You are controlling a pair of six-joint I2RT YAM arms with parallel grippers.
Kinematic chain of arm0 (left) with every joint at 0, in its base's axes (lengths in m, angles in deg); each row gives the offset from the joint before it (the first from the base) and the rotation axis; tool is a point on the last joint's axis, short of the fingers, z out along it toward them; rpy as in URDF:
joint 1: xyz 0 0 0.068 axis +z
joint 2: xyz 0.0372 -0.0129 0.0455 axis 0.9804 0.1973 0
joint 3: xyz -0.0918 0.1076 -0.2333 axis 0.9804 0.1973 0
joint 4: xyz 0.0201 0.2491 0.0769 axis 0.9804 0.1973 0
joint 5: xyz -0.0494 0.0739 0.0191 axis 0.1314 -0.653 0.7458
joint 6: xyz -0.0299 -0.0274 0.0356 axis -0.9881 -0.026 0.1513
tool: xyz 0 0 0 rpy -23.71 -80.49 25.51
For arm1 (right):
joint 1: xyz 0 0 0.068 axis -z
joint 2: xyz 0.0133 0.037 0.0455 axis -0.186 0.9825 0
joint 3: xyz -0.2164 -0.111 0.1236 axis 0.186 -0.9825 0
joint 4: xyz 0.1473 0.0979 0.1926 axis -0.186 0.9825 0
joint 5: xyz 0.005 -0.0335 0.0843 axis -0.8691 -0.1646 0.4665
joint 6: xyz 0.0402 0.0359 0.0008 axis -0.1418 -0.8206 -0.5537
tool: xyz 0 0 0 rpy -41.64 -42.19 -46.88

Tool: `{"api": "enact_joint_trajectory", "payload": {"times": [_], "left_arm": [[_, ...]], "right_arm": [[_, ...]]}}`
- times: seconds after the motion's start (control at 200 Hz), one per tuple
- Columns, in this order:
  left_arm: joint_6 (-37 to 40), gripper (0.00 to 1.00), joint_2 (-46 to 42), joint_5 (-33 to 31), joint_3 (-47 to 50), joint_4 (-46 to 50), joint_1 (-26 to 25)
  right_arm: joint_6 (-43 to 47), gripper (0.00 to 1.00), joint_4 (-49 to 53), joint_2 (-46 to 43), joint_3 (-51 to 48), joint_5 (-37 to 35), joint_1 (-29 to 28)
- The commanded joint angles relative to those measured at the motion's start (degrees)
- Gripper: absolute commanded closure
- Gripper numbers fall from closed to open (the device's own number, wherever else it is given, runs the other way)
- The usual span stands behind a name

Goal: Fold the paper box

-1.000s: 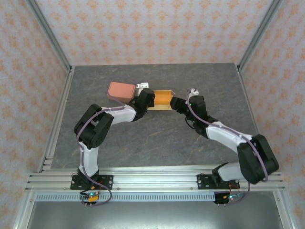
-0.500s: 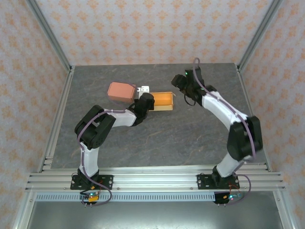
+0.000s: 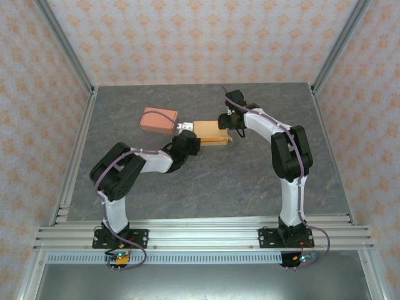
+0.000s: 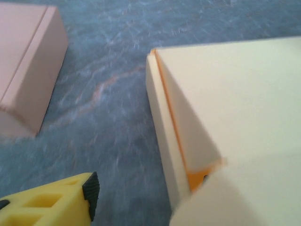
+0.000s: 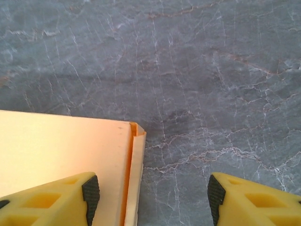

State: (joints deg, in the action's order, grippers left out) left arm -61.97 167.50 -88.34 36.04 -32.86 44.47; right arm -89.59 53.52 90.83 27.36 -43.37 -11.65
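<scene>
The paper box (image 3: 209, 132) lies at the table's middle back, tan outside with orange edges. In the left wrist view its cream top and side (image 4: 225, 103) take up the right half and hide my right finger there. My left gripper (image 3: 186, 142) sits at the box's left end, jaws wide apart, with bare table between the one visible finger (image 4: 87, 193) and the box. My right gripper (image 3: 225, 120) hovers open over the box's right end. One of its fingers (image 5: 89, 195) is above the box top (image 5: 61, 150), the other above bare table.
A closed pink box (image 3: 159, 120) lies just left of the paper box, and its corner (image 4: 23, 70) appears in the left wrist view. Grey marbled table (image 3: 206, 181) stretches in front. Aluminium frame posts and patterned walls bound the sides and back.
The left gripper has opened and let go at the box's left end. The right arm swung up and back, then came down over the box's right end. Only a strip of the orange inside still shows from above.
</scene>
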Motion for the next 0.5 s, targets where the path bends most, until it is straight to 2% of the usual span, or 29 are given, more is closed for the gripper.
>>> {"api": "enact_joint_trajectory", "payload": {"times": [0.0,0.125,0.265,0.31,0.38,0.491], "left_arm": [[-3.6,0.34,-10.2,5.1,6.2,-2.4,-0.3],[-3.1,0.33,-20.9,9.4,11.4,-1.4,-0.3],[-2.0,0.23,-28.0,7.7,10.4,4.1,0.1],[-1.6,0.21,-26.8,6.3,6.9,8.4,0.8],[-1.2,0.22,-21.3,8.6,-0.4,16.3,2.9],[-4.3,0.31,-11.0,14.1,-7.2,16.9,7.1]], "right_arm": [[1.8,0.36,3.4,0.8,-2.3,-3.2,-0.7],[1.8,0.36,1.7,0.3,-3.8,-3.3,-0.7],[3.1,0.36,0.9,-0.2,-4.4,-2.1,-0.7],[3.8,0.36,0.1,-0.8,-5.1,-0.9,-0.7],[4.1,0.36,-1.2,-2.1,-6.4,0.9,-0.7],[2.1,0.35,-3.3,-5.4,-8.2,3.0,-0.3]]}}
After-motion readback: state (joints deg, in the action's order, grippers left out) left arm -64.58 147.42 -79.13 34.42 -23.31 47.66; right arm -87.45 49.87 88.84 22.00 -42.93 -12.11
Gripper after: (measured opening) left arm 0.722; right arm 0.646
